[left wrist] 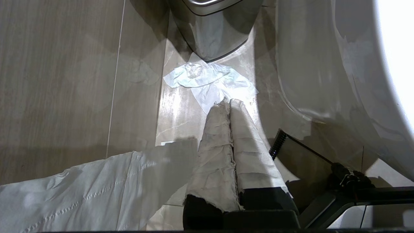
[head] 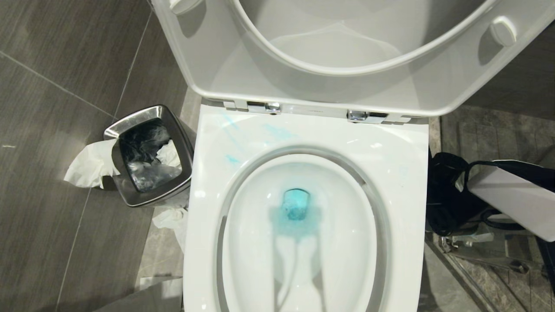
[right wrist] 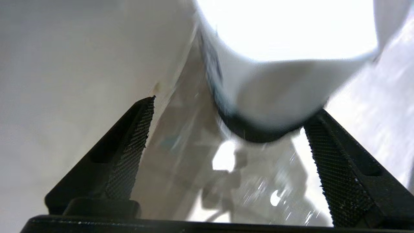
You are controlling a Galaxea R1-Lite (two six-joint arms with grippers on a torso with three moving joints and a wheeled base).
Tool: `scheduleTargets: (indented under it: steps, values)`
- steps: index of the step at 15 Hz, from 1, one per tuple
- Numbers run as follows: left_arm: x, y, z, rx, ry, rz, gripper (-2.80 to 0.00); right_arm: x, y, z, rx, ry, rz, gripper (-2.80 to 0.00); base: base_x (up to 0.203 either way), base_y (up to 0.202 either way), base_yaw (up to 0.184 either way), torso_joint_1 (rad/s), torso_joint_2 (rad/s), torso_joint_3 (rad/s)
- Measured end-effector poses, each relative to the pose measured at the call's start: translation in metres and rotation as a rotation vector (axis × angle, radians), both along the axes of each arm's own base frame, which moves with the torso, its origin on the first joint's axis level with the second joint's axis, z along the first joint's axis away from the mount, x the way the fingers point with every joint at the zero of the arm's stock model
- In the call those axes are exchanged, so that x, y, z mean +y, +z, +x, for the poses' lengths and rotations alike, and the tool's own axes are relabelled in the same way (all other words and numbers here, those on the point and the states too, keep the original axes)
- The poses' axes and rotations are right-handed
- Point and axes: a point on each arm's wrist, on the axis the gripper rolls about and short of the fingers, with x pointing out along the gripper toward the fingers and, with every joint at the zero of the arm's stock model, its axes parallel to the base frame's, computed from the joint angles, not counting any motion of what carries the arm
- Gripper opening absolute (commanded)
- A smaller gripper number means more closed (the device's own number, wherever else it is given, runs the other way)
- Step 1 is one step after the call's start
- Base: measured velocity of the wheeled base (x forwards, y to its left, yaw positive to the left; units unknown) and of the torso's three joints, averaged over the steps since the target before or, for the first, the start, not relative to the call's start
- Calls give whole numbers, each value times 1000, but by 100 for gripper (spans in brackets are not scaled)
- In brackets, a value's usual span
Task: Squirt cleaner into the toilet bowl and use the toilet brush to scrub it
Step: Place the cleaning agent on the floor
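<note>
Toilet bowl (head: 403, 182): glossy white ceramic with a broad squarish rim, filling the middle of the head view; this is the landmark for every other place given here.
Seat and lid (head: 208, 73): both raised, standing up behind the bowl's rear edge on two chrome hinges (head: 263, 107).
Cleaner (head: 296, 207): turquoise-blue, gathered in the water at the bottom of the bowl around the drain, the tint fading outward; thin blue smears (head: 277, 131) also lie on the rear part of the rim, toward the bowl's left side.
Toilet brush: not found in any view.
Waste bin (head: 113, 130): small, steel-rimmed, on the floor just beside the bowl's left side, with dark liner and crumpled paper inside.
Tissue (head: 89, 164): white paper hangs over the bin's outer edge; another piece (left wrist: 207, 81) lies on the floor between bin and bowl.
Left gripper (left wrist: 229, 103): low beside the bowl's left outer wall, pointing toward the bin; its cloth-wrapped fingers are pressed together with nothing between them.
Right gripper (right wrist: 226, 116): beside the bowl's right outer wall; its black textured fingers (right wrist: 129, 152) stand wide apart, and a blurred white object with a dark base (right wrist: 275, 94) sits just ahead of them, not clamped.
Right arm (head: 511, 199): a white casing with black cables, to the right of the bowl.
</note>
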Motion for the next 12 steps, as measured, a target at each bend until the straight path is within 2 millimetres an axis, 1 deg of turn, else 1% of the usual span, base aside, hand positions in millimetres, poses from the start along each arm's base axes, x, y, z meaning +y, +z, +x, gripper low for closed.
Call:
scheduleTargets:
  steps: [2, 6, 12]
  values:
    - [0, 0, 0, 0, -5, 17, -280, 3, 3, -9, 22, 15, 31, 0, 0, 0, 0, 0, 0, 0]
    - [0, 0, 0, 1, -11, 34, -280, 5, 11, -20, 22, 25, 54, 0, 0, 0, 0, 0, 0, 0]
    - [0, 0, 0, 1, -4, 12, -280, 4, 12, -40, 64, 22, 61, 0, 0, 0, 0, 0, 0, 0]
